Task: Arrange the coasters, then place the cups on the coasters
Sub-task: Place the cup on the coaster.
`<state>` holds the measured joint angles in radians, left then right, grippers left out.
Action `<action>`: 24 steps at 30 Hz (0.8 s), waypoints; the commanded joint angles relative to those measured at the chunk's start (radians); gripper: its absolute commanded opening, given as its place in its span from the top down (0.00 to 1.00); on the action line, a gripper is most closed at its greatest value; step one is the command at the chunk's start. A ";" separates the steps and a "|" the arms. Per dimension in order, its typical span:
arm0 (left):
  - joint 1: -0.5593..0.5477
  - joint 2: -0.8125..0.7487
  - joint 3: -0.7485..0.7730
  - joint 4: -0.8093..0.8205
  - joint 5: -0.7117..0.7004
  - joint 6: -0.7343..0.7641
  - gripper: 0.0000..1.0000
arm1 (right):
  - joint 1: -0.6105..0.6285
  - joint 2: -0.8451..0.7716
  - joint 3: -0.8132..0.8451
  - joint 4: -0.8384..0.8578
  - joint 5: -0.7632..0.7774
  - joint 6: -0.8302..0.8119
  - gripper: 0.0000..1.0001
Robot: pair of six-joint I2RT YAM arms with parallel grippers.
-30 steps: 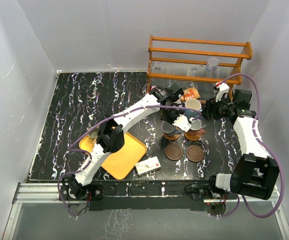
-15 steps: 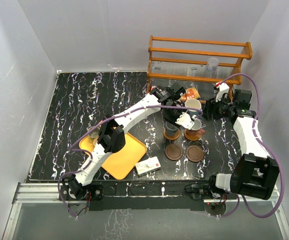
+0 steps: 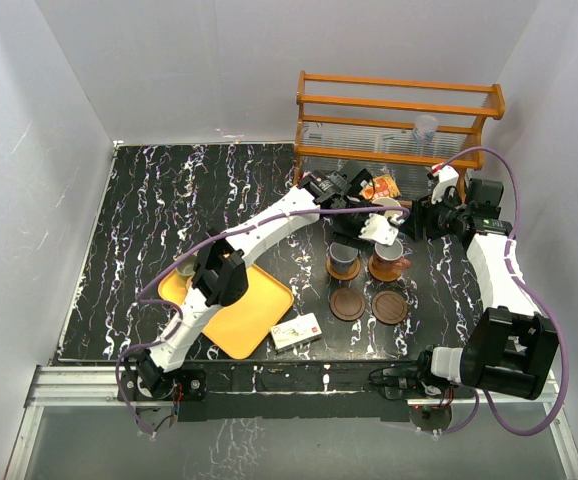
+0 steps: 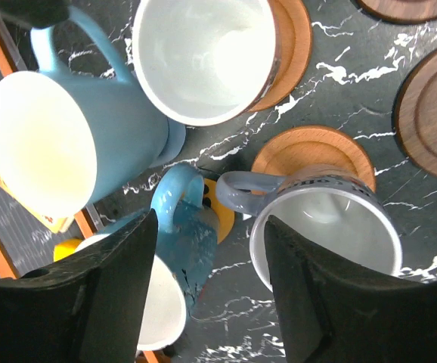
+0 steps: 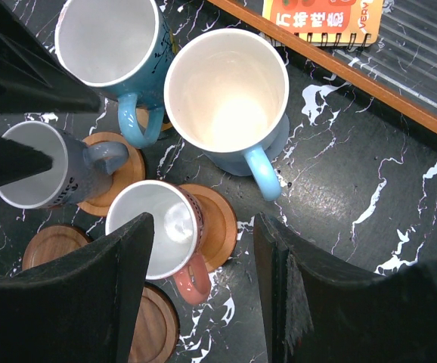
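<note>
A grey cup (image 4: 332, 231) stands free on an orange-brown coaster (image 4: 313, 150), just in front of my open left gripper (image 4: 211, 295), which holds nothing. A teal cup (image 4: 184, 253) sits on a yellow-orange coaster (image 4: 224, 219) under that gripper. The orange-brown cup (image 5: 154, 234) rests on another coaster (image 5: 218, 219), below my open right gripper (image 5: 199, 295). A light blue cup (image 5: 230, 102) stands near the rack. Two dark brown coasters (image 3: 347, 304) (image 3: 390, 306) lie bare in front. From above, the left gripper (image 3: 377, 228) and right gripper (image 3: 421, 222) hover close together.
A wooden rack (image 3: 399, 120) with a clear plastic cup (image 3: 425, 128) stands at the back. An orange packet (image 3: 381, 187) lies at its foot. The yellow tray (image 3: 239, 315) at front left holds one cup (image 3: 186, 268). A small box (image 3: 296, 332) lies beside the tray.
My left gripper has opened, let go of the grey cup on its coaster, and drawn back toward the rack. The right arm has not moved.
</note>
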<state>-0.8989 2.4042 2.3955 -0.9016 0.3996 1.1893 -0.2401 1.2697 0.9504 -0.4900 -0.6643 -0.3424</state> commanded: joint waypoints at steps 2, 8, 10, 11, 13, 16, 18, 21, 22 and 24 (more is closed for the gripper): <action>-0.005 -0.268 -0.212 0.194 -0.075 -0.332 0.32 | -0.001 -0.013 0.002 0.033 -0.004 -0.016 0.47; -0.005 -0.412 -0.432 0.277 -0.213 -0.702 0.26 | -0.001 -0.016 0.002 0.034 -0.008 -0.017 0.47; -0.005 -0.428 -0.479 0.287 -0.269 -0.814 0.25 | -0.001 -0.015 0.002 0.033 -0.008 -0.018 0.47; -0.005 -0.428 -0.487 0.282 -0.291 -0.857 0.25 | -0.001 -0.016 0.003 0.034 -0.008 -0.017 0.47; -0.005 -0.421 -0.494 0.271 -0.342 -0.935 0.25 | -0.001 -0.017 0.002 0.034 -0.006 -0.018 0.47; -0.005 -0.407 -0.505 0.268 -0.364 -1.020 0.25 | -0.001 -0.019 0.002 0.034 -0.003 -0.017 0.47; -0.005 -0.390 -0.508 0.272 -0.364 -1.066 0.26 | -0.001 -0.019 0.001 0.035 -0.001 -0.018 0.47; -0.005 -0.362 -0.499 0.273 -0.382 -1.098 0.29 | -0.001 -0.017 0.001 0.034 -0.001 -0.018 0.47; -0.005 -0.352 -0.499 0.276 -0.387 -1.099 0.30 | -0.001 -0.019 0.002 0.034 -0.001 -0.018 0.47; -0.005 -0.337 -0.499 0.281 -0.390 -1.105 0.34 | -0.001 -0.020 0.001 0.034 -0.001 -0.018 0.47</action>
<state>-0.8989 2.0506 1.8904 -0.6266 0.0463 0.1638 -0.2401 1.2697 0.9504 -0.4919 -0.6640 -0.3462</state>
